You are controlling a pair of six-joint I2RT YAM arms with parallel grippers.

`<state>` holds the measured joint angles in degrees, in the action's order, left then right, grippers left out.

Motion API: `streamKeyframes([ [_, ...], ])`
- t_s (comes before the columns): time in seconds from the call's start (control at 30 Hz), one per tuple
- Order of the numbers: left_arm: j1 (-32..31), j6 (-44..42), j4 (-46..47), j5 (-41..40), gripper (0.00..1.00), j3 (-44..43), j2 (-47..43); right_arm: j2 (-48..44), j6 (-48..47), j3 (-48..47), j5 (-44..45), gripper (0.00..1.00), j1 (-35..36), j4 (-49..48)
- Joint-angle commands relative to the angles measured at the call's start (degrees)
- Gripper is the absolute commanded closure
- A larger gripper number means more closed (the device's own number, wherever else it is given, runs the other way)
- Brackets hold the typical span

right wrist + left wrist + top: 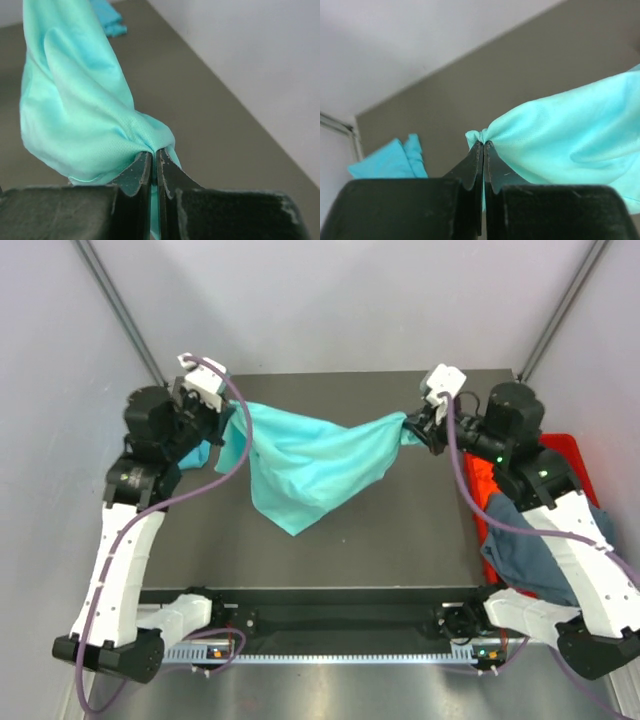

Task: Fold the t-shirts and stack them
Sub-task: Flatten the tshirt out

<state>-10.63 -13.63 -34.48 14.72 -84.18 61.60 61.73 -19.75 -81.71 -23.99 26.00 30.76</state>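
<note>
Left arm (pixel 120 550) and right arm (pixel 575 530) raised, jaws shut.

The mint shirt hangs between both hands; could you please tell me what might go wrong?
The left hand and right hand each pinch only a small bunch of the mint shirt, so it might slip free. It sags in the middle, so it may land crumpled, perhaps over the blue shirt.

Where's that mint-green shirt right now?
Seen from above, the mint-teal shirt hangs over the table, stretched between the left gripper and the right gripper, each pinching one end.
</note>
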Motion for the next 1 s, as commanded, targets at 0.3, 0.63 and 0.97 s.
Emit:
streamKeyframes([
  [0.3, 0.3, 0.4, 16.8, -0.3, 1.00, 20.3, 14.2, 8.0, -0.6, 25.0, 15.4, 1.00, -3.5, -21.6],
  [0.63, 0.2, 5.5, 25.2, 0.8, 0.94, 4.6, 34.3, 15.4, 4.8, 27.1, 22.1, 1.00, -15.9, -38.1],
  [0.97, 0.2, 10.5, 25.7, -1.7, 0.30, 15.0, 26.2, 12.4, -1.9, 29.7, 18.6, 0.24, -10.7, -35.9],
])
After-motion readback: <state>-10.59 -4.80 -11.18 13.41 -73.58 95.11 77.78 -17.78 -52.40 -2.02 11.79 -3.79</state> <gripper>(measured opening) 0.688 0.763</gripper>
